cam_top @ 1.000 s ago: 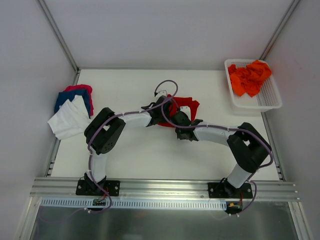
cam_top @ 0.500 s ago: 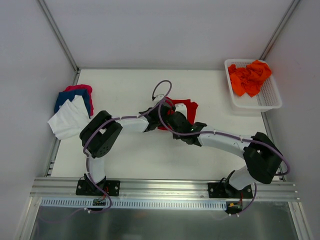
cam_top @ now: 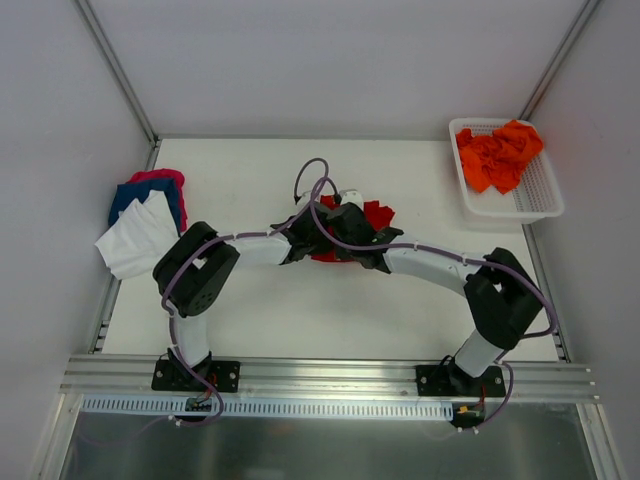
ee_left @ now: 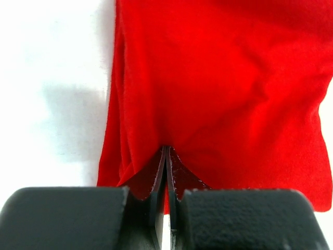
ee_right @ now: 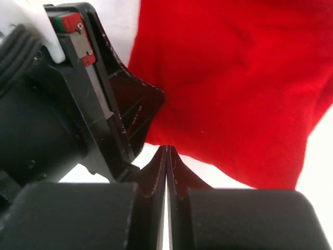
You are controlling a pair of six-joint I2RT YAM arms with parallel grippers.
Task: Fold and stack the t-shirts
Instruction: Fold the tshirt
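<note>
A deep red t-shirt (cam_top: 378,213) lies bunched at the table's middle, half hidden under both grippers. My left gripper (cam_top: 318,240) reaches in from the left. In the left wrist view it (ee_left: 166,150) is shut on the near edge of the red t-shirt (ee_left: 223,78), and folds run out from its tips. My right gripper (cam_top: 345,222) comes in from the right. In the right wrist view it (ee_right: 166,148) is shut, tips just at the hem of the red t-shirt (ee_right: 234,78) with nothing pinched that I can see. The left gripper's body (ee_right: 78,104) sits close beside it.
Pink, blue and white t-shirts (cam_top: 148,215) are piled at the table's left edge. A white mesh basket (cam_top: 545,195) at the back right holds orange t-shirts (cam_top: 500,155). Bare white table (cam_top: 250,170) shows behind the arms.
The right gripper has swung up and left over the red t-shirt, next to the left gripper. The shirt has shifted slightly left and looks more bunched.
</note>
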